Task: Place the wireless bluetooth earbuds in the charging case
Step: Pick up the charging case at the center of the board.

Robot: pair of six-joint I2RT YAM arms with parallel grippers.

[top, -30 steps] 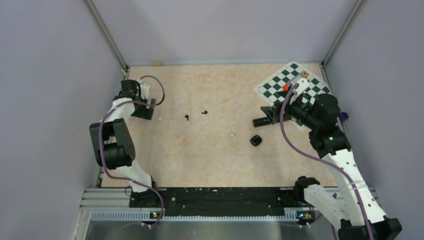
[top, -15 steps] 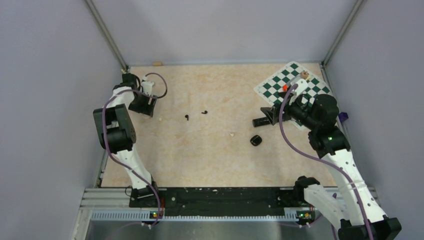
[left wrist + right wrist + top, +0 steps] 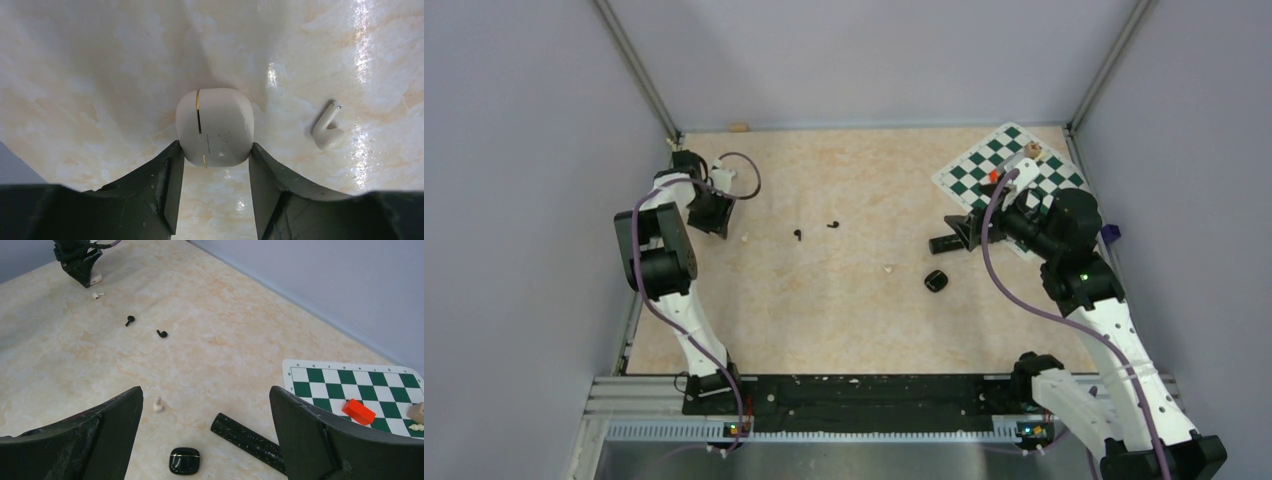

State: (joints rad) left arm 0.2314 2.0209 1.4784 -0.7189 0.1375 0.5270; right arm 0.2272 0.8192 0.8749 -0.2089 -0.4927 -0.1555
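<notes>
Two black wireless bluetooth earbuds (image 3: 797, 236) (image 3: 832, 223) lie apart on the table's middle; the right wrist view shows them far off (image 3: 130, 319) (image 3: 161, 333). The glossy black charging case (image 3: 184, 460) lies shut on the table, well below the wide-apart jaws of my right gripper (image 3: 206, 395), which is open and empty. From above, the charging case (image 3: 936, 281) sits left of the right arm. My left gripper (image 3: 215, 149) is at the far left (image 3: 709, 215), away from these, its fingers pressed on both sides of a cream-coloured case (image 3: 215, 120).
A cream earbud (image 3: 328, 131) lies right of the cream case, another (image 3: 158, 404) near the black case. A long black speckled cylinder (image 3: 245, 440) lies right of the black case. A green chessboard (image 3: 350, 385) with a red block (image 3: 358, 411) sits at the back right.
The left gripper's jaws have closed in onto the cream case while the left arm shifted slightly. The right arm has not moved.
</notes>
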